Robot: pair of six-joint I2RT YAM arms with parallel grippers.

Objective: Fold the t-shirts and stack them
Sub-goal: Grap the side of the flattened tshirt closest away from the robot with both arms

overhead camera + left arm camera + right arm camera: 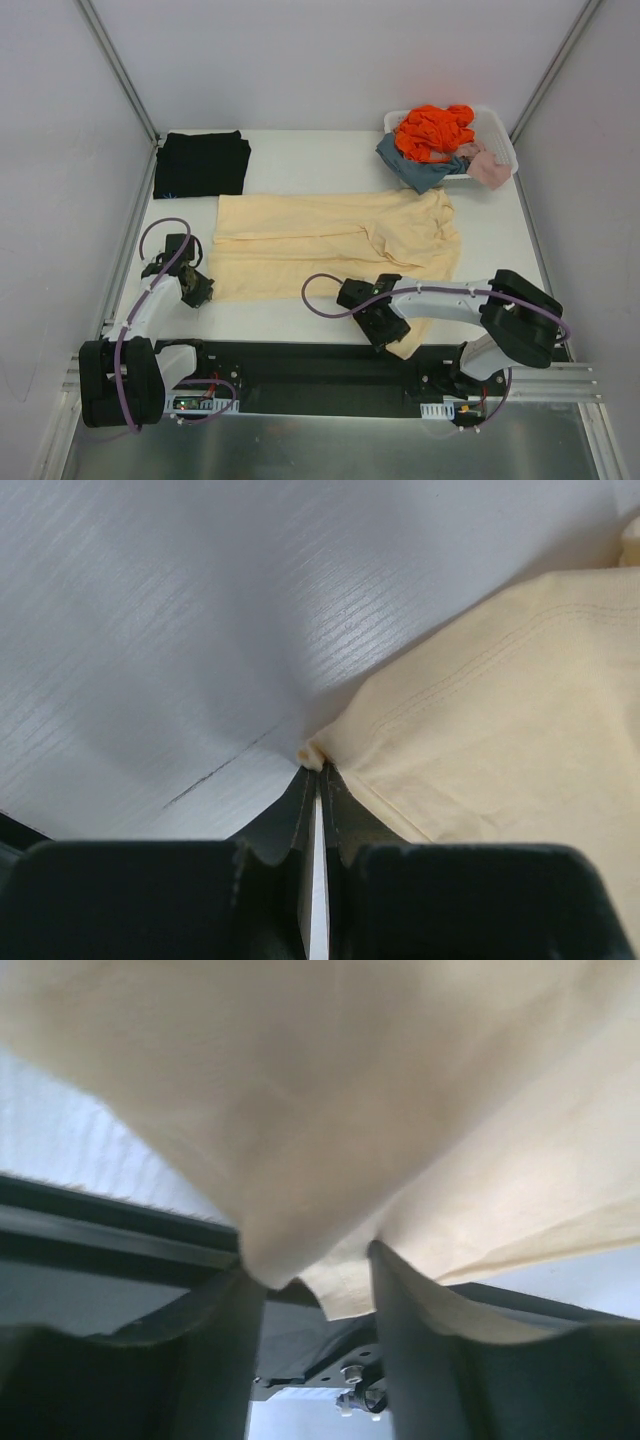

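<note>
The pale cream-yellow t-shirt (330,245) lies spread across the middle of the table, with its near right part hanging over the front edge. The black t-shirt (200,165) lies folded at the back left. My left gripper (197,290) is at the cream shirt's near left corner. In the left wrist view the left gripper (315,765) is shut on the tip of that corner (312,752). My right gripper (385,325) is at the shirt's near right part. In the right wrist view the right gripper (310,1260) has its jaws apart, with the cream hem (350,1280) hanging between them.
A white slotted basket (500,140) stands at the back right, holding orange (432,130), blue-grey (415,168) and pink (490,170) clothes. The black base rail (320,370) runs along the table's front edge. Grey walls enclose both sides.
</note>
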